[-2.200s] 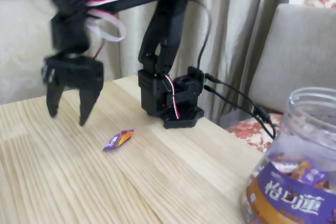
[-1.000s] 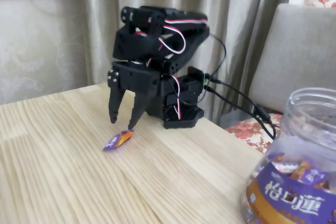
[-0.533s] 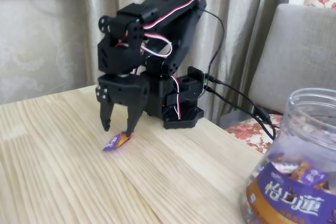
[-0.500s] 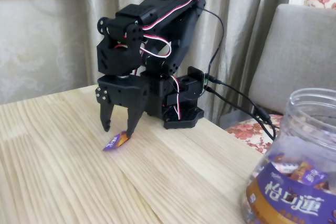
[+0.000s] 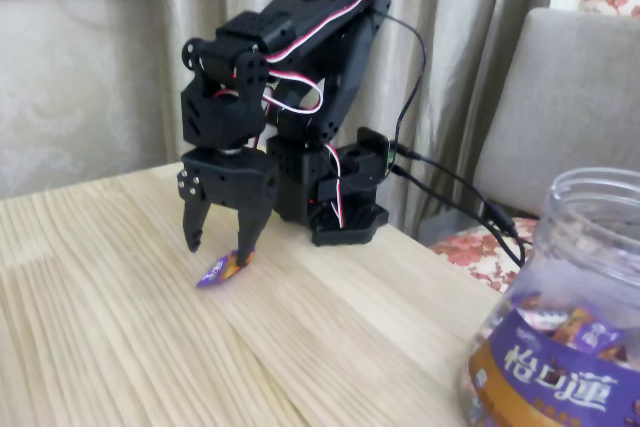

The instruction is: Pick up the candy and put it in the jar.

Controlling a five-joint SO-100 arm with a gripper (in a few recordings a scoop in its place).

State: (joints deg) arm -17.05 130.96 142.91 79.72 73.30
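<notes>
1. Candy lies flat on the wooden bench, toward its far edge and just in front of the arm's base; it has not been lifted.
2. Tool points down over the candy with its jaws spread wide. One fingertip sits at, perhaps touching, the candy's far end, and the other hangs above bare wood on the far side of it. Nothing is gripped.
3. Jar stands well apart at the bench's near right corner, mouth open, with wrapped sweets already visible inside.
4. Judged from this, the task is at its start: the approach looks nearly complete, while closing on the candy, lifting it, carrying it across and dropping it in the jar all remain.
</notes>
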